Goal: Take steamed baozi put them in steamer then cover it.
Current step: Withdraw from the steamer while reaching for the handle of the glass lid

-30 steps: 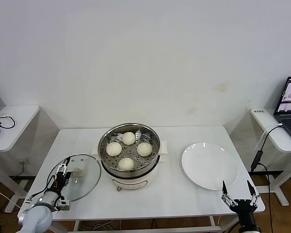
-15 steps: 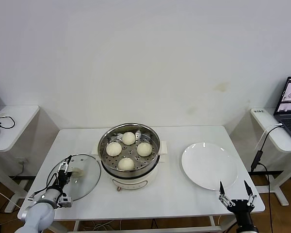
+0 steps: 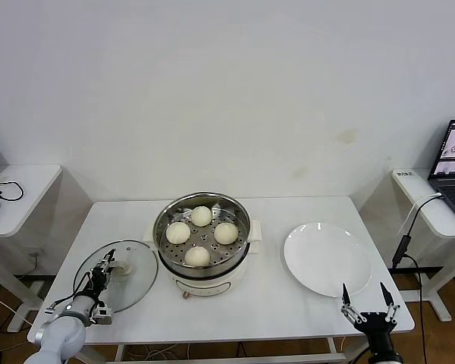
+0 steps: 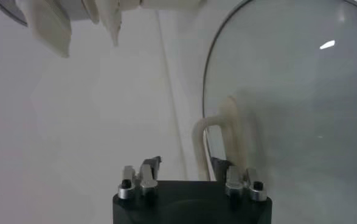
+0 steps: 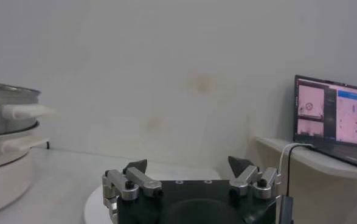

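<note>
Glass lid [image 3: 115,273] handle betw. left hand [image 3: 104,267] fingers

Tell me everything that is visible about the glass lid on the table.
The glass lid is round, clear, with a thin metal rim and a cream arched handle on top. It lies flat on the white table, handle up, at the robot's left of the steamer, not covering it. The left gripper is at the handle, its fingers either side of it.

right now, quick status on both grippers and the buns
Left gripper closing on cream handle of round glass lid. Right gripper open, idle near white plate. Four cream-white baozi in steel steamer, uncovered.
</note>
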### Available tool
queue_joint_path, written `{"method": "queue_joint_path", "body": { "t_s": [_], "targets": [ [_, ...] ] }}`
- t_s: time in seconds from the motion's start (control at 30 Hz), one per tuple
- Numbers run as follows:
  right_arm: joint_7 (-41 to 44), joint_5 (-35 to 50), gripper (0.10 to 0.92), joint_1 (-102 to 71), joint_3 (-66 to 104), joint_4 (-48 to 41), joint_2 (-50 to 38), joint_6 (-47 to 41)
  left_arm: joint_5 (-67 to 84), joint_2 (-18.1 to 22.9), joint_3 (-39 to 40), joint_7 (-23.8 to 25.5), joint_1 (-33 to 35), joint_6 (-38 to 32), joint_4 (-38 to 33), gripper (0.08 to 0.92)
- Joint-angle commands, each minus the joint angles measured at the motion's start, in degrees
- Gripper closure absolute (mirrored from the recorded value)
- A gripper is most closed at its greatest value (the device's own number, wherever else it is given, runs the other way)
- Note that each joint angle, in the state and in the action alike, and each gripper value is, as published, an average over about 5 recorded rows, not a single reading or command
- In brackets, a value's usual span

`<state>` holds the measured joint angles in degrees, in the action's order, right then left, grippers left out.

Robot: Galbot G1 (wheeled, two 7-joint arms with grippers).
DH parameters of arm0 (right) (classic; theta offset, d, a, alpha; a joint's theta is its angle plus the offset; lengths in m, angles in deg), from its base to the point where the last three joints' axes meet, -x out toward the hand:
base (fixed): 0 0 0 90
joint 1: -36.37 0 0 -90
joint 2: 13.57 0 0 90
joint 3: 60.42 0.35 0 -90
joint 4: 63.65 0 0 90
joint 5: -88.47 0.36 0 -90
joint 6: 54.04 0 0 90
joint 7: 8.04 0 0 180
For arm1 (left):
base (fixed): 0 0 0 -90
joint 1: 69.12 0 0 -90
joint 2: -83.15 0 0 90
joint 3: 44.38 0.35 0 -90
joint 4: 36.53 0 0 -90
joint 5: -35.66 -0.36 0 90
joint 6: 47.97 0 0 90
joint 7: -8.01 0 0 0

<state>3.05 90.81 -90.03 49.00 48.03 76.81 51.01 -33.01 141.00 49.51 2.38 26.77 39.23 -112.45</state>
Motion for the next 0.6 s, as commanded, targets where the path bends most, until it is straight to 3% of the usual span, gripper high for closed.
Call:
{"method": "queue_joint_path", "body": {
  "t_s": [0.03, 0.27, 0.6],
  "targets": [
    [0.02, 0.04, 0.203, 0.07, -0.09, -0.09, 0.03, 0.05, -0.01, -0.02, -0.04, 0.03, -0.18, -0.01, 0.75, 0.631],
    [0.06, 0.04, 0.203, 0.02, -0.01, 0.06, 0.00, 0.10, 0.99, -0.12, -0.96, 0.23, 1.62, 2.11, -2.93, 0.814],
    [0.28, -0.36, 0.203, 0.36, -1.27, 0.11, -0.07, 0.13, 2.72, 0.89, -7.68, -0.39, 7.53, 5.39, -14.80, 0.854]
  ]
}}
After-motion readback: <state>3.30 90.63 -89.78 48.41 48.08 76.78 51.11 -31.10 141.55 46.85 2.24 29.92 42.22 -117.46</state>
